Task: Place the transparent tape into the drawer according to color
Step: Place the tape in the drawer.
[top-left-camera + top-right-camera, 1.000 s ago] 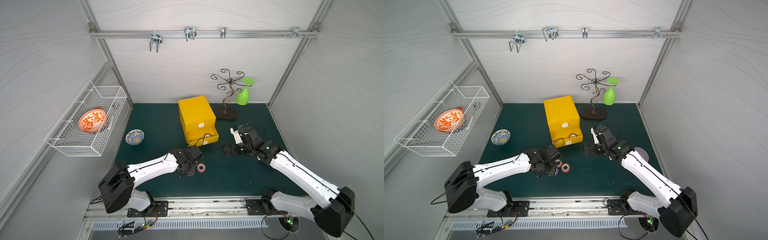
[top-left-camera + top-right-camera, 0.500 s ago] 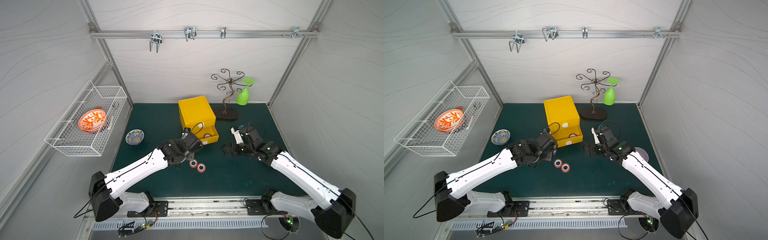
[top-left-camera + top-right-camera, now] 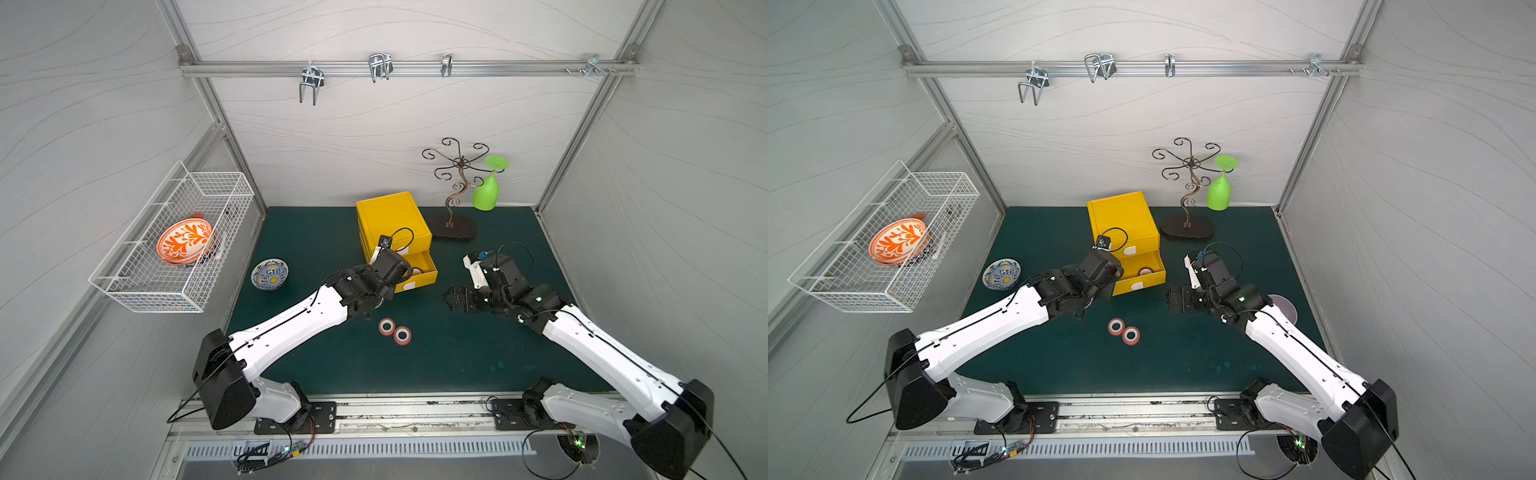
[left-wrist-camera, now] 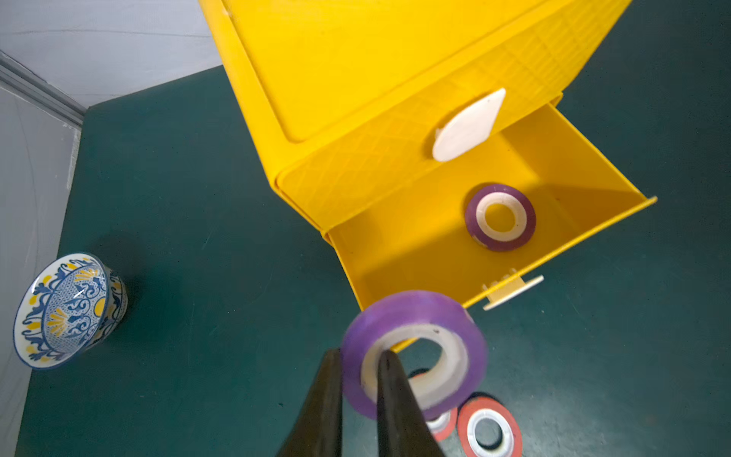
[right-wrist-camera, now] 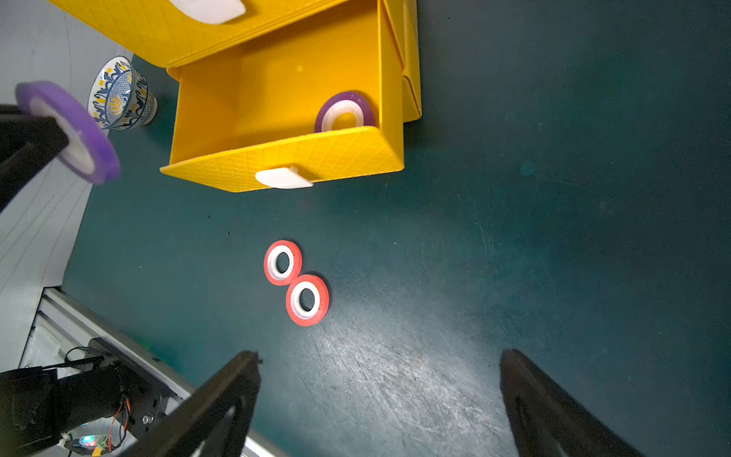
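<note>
Green mat (image 3: 457,365) roomy before drawer (image 5: 336,158); left gripper (image 4: 360,354) pinches purple roll (image 4: 415,308) (finger in core); right gripper (image 5: 379,354) wide.

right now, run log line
left gripper: shut on purple tape roll | right gripper: open | yellow drawer: second purple roll | two red tape rolls: green mat

The left gripper (image 4: 360,354) pinches the side of a purple tape roll (image 4: 415,312), with one finger in its hole. Past it a yellow drawer (image 4: 407,253) stands open, and another purple roll (image 4: 476,217) lies flat inside. Two red rolls (image 4: 464,423) lie on the green mat (image 4: 197,237). A blue bowl (image 4: 69,310) stands well apart.
</note>
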You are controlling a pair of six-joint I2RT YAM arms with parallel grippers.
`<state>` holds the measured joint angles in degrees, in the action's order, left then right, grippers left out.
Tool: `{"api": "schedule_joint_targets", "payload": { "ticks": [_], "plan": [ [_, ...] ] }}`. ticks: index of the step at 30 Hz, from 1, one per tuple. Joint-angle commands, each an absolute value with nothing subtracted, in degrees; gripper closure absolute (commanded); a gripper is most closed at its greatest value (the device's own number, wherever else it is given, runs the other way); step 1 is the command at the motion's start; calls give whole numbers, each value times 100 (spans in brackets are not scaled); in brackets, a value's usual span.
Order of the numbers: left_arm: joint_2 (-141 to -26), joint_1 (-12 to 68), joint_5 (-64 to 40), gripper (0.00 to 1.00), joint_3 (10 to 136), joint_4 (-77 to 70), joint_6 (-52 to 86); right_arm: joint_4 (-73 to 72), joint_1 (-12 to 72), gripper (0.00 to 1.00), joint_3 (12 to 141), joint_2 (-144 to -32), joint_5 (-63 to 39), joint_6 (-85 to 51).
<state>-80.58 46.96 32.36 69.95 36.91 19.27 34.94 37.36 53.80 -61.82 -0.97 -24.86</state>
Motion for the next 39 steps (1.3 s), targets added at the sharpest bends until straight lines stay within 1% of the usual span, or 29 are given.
{"api": "schedule_joint_targets", "payload": {
  "ticks": [1,11,15,18,21,23,29,31,34,36,39],
  "plan": [
    [-8243,4551,3367,100,7191,2956,1529,3397,3700,1,5332,-6115,-165,-2549],
    [-8684,4493,3392,100,7043,2523,1380,3371,3691,1,5294,-6125,-191,-2555],
    [-8695,4492,3401,72,7015,2523,1380,3342,3692,1,5283,-6148,-219,-2568],
    [-8625,4494,3384,60,6990,2514,1380,3307,3695,1,5274,-6170,-236,-2597],
    [-8529,4500,3345,54,6984,2526,1371,3246,3698,1,5256,-6224,-308,-2604],
    [-8441,4493,3297,53,6991,2558,1380,3205,3700,1,5261,-6277,-374,-2587],
    [-8049,4499,3061,44,7013,2636,1431,3056,3946,1,5238,-6379,-271,-2496],
    [-7903,4494,2974,39,7076,2696,1433,2980,4086,1,5238,-6433,-196,-2461],
    [-7726,4430,2773,26,7217,2827,1487,2804,4269,1,5213,-6522,-112,-2439],
    [-7594,4270,2463,18,7298,2881,1600,2696,4386,1,5190,-6603,-47,-2436],
    [-7472,3911,1865,10,7400,2865,1773,2527,4522,1,5152,-6666,17,-2406]
  ]
}}
